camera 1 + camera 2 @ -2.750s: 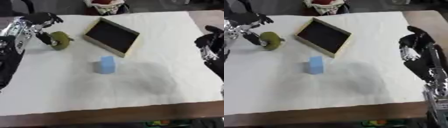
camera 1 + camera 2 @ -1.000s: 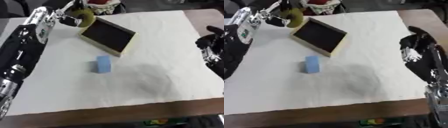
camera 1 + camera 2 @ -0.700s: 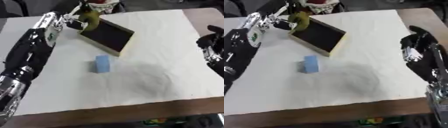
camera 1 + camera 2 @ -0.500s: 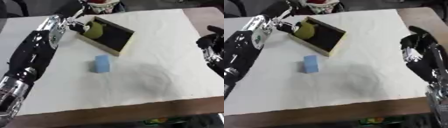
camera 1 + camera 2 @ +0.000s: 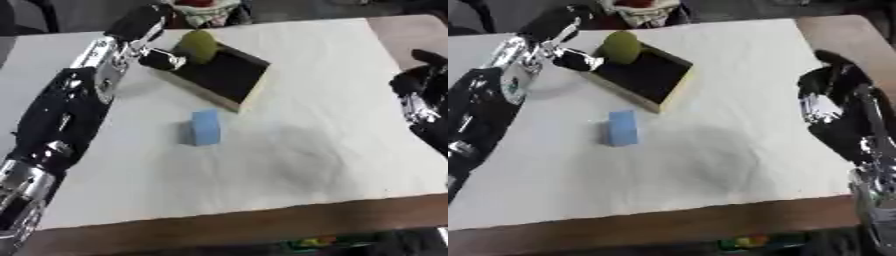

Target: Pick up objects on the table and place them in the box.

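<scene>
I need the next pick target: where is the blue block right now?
The blue block lies on the white cloth left of centre in the left eye view, just in front of the box.

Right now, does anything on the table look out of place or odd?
Nothing is spilled or damaged. The box lies askew to the table edges, and the olive-green object sits at its far rim. The blue block stands alone on the white cloth.

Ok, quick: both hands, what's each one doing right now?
Left hand: over the box, at the green object; grip cannot be told.
Right hand: idle at the table's right edge, holding nothing; fingers unclear.
</scene>
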{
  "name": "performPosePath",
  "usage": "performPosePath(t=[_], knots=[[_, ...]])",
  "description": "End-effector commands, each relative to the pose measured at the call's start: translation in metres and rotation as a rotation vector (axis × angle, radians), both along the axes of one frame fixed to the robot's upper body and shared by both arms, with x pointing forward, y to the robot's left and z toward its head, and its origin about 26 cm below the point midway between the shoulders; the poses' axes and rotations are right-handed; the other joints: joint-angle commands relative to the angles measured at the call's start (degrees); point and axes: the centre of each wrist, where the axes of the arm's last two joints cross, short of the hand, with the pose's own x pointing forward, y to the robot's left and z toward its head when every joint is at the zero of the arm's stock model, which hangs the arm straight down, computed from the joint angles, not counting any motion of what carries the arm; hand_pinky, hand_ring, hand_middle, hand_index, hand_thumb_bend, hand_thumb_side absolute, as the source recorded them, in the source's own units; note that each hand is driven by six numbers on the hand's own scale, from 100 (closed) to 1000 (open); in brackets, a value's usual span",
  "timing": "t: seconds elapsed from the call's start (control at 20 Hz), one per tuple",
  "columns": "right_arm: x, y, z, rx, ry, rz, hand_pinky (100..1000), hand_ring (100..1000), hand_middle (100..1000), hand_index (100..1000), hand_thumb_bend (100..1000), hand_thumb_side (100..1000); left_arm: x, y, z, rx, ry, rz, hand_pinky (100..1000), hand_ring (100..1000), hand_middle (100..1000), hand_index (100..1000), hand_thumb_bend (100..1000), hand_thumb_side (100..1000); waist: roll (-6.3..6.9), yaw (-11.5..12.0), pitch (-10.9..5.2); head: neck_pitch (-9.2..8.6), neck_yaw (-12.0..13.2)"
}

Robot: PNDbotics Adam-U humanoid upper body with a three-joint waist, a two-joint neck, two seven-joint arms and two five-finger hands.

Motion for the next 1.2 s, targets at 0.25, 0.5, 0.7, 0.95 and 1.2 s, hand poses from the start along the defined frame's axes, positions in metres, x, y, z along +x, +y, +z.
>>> performPosePath(t=[0.25,0.5,0.7,0.95,1.2], knots=[[0.021,0.003,0.032,-0.169,-0.063,0.051,707,688,613,887,100,276,-0.060,0.025,0.047,-0.403,-0.108,-0.165,639,660,669,795,139,459,-0.36,2.0,-1.55,0.27,-1.5],[0.041,0.019,0.053,-0.341,-0.084,0.153,729,712,641,897,100,211,-0.108,0.033,0.043,-0.570,-0.103,-0.232,630,652,658,785,117,478,-0.80,4.1,-1.90,0.27,-2.6],[0.054,0.031,0.063,-0.458,-0.094,0.229,746,735,673,906,100,199,-0.132,0.036,0.035,-0.630,-0.107,-0.234,626,648,651,781,101,484,-0.95,5.5,-2.13,0.27,-3.1],[0.072,0.051,0.074,-0.606,-0.096,0.323,775,772,735,922,100,379,-0.150,0.037,0.016,-0.698,-0.090,-0.229,623,645,645,778,100,505,-1.05,6.8,-2.32,0.27,-3.7],[0.084,0.067,0.080,-0.744,-0.097,0.426,820,845,815,951,100,584,-0.157,0.039,0.003,-0.732,-0.075,-0.209,621,643,641,776,100,520,-1.16,7.5,-2.43,0.27,-4.5]])
